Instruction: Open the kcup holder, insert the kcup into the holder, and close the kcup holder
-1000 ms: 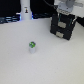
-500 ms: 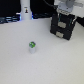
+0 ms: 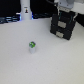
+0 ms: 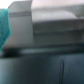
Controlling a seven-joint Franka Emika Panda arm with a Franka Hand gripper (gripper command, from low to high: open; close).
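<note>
On white table (image 3: 20,62) | kcup (image 3: 32,46) (green-topped) | holder (image 3: 63,26) behind

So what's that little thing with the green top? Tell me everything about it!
That is the kcup, a tiny white pod shaped like a short cylinder, with a green top. It looks like plastic, though the picture is too blurry to be sure. It stands upright on the white table, all by itself. Nothing touches it except the table. The black kcup holder sits well away from it, toward the exterior view's right and farther back.
</note>
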